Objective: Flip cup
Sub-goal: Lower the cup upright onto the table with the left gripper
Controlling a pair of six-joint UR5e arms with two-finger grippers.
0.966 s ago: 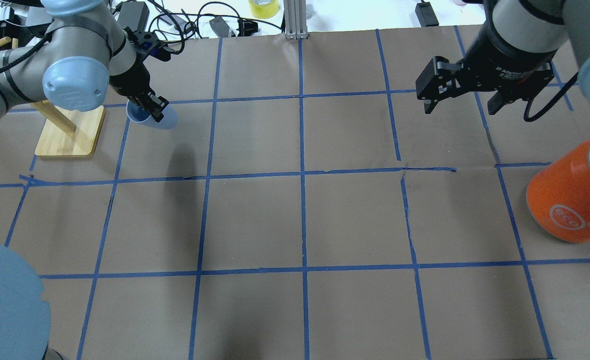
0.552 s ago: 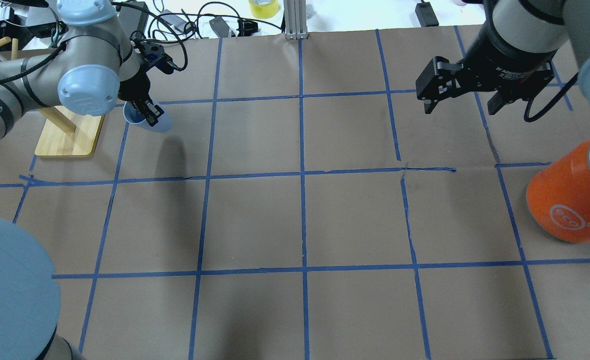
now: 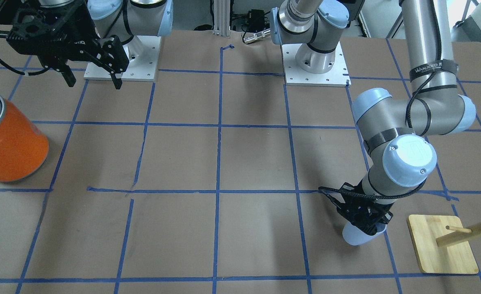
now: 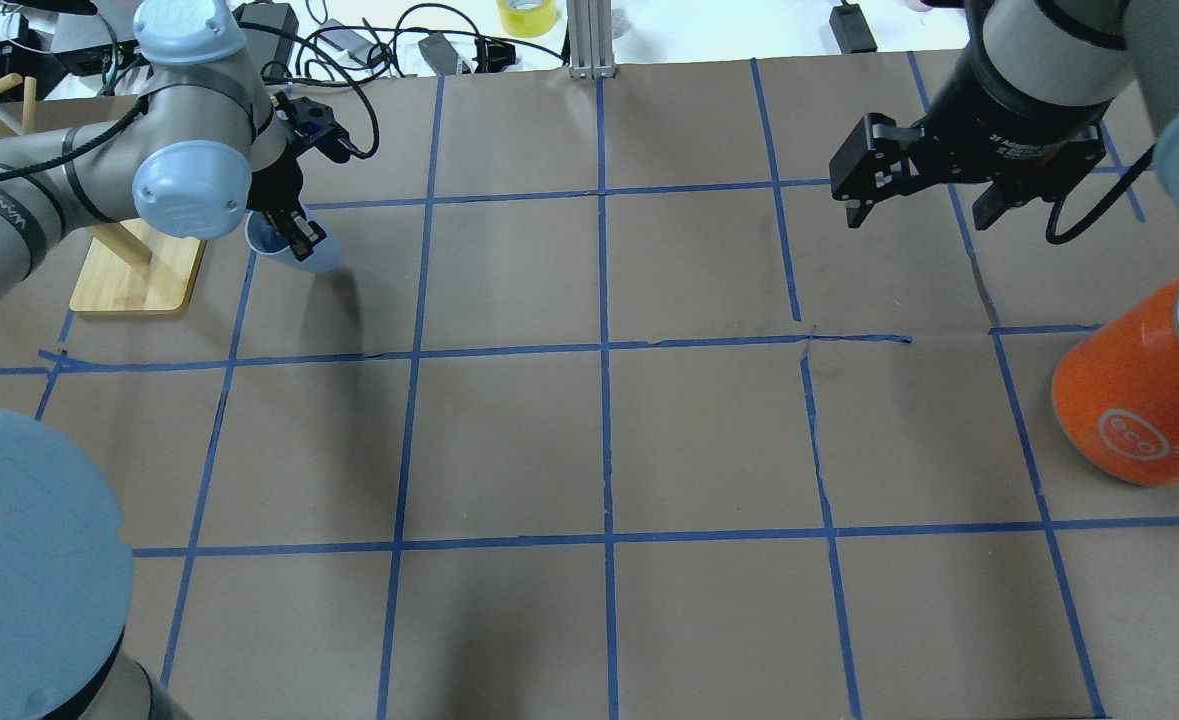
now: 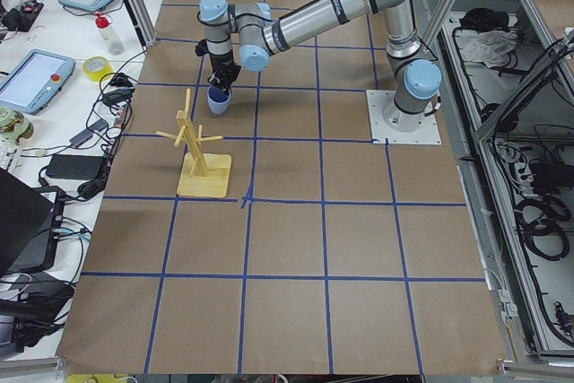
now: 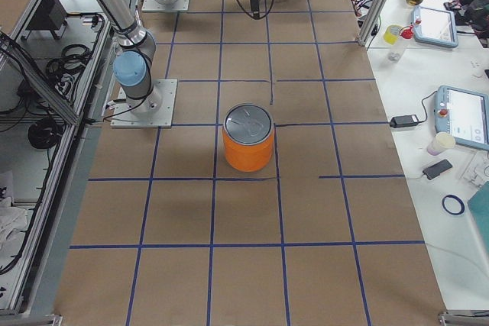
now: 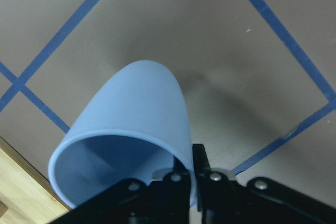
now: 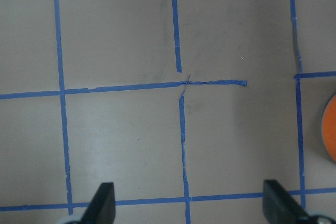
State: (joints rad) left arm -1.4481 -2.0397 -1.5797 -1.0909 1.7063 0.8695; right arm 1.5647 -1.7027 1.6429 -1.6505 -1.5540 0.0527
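The pale blue cup is at the far left of the table, tilted, its open mouth toward the wooden stand. My left gripper is shut on the cup's rim wall. In the left wrist view the cup fills much of the frame's lower left, blue inside, with the fingers pinching its rim. The front view shows the cup under the left gripper, its base near or on the paper. My right gripper is open and empty, high over the far right of the table; it also shows in the front view.
A wooden peg stand stands just left of the cup; it also shows in the front view. A large orange canister with a silver lid stands at the right edge. Cables and a yellow tape roll lie beyond the table's far edge.
My left arm has swung its wrist and moved down slightly, turning the held cup more upright. The right arm has not moved.
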